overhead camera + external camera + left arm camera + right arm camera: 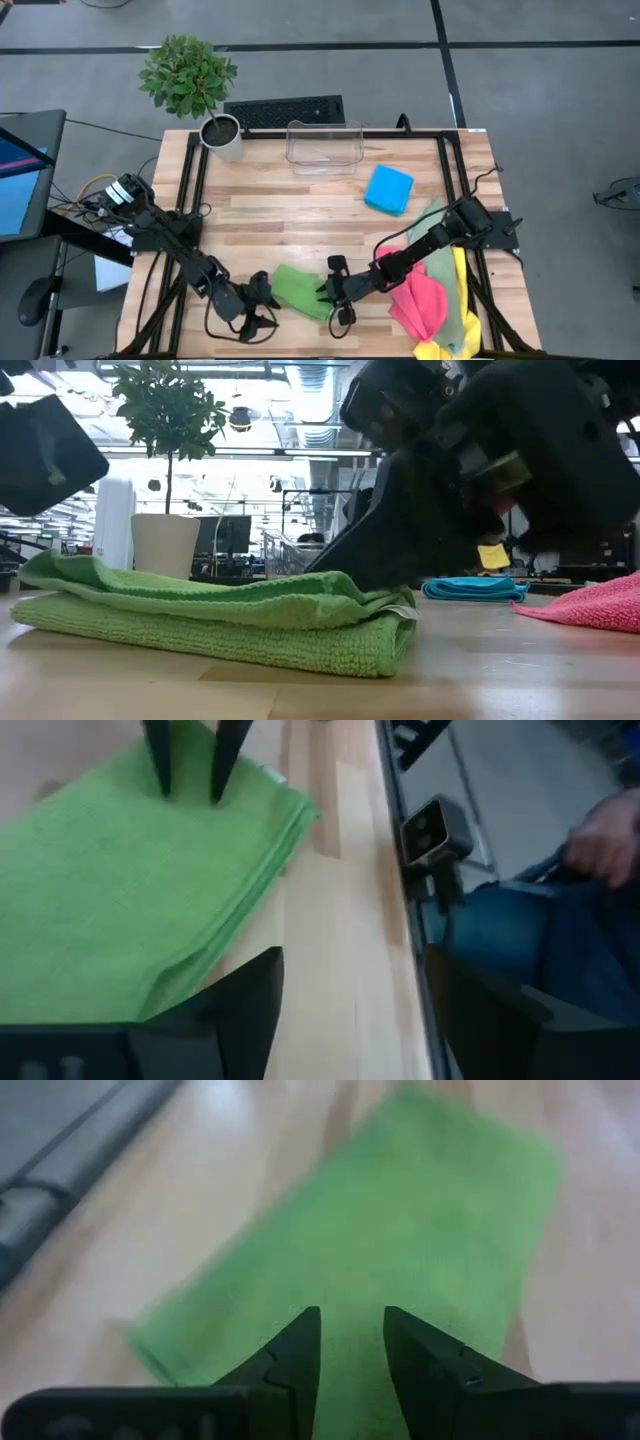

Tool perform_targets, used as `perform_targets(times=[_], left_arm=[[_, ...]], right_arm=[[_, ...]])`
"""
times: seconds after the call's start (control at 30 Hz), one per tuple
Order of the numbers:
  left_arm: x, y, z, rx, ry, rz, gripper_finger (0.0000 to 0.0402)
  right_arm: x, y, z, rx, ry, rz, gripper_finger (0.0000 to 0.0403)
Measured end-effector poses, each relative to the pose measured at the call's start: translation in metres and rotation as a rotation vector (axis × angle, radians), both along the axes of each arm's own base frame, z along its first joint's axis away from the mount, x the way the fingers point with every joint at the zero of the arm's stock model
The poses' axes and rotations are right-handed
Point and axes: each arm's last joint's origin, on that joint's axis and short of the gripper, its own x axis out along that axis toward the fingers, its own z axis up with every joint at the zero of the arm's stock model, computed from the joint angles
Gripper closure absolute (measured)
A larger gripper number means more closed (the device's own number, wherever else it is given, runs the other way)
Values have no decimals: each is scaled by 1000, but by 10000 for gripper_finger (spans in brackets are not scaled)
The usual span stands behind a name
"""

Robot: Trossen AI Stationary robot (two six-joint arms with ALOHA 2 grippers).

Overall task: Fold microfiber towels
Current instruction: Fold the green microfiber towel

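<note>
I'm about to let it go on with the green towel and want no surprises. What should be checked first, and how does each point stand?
1. Green towel already folded over: ok, two layers show in the low view.
2. Left gripper free of the cloth: ok, fingers open beside the towel's left edge.
3. Right gripper grip on the towel: cannot tell; its fingers stand apart over the cloth.
4. Edges lined up: not ok, the top layer sits back from the lower one.
5. Blue towel out of the way: ok, folded near the clear bin.
6. Remaining pile clear of the green towel: ok.
</note>
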Motion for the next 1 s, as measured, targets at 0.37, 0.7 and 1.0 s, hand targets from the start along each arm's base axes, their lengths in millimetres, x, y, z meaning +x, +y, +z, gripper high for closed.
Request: perform_targets(times=[0.37,0.7,1.0], left_arm=[[-1,7,-7,316,-113,183,171],[-2,10,-63,299,0,202,211],[2,6,-66,256,-38,182,270]], right_arm=[[-10,30,8,-42,-80,103,259],[-34,21,-23,91,83,22,282],[-38,22,-11,56,65,23,285]])
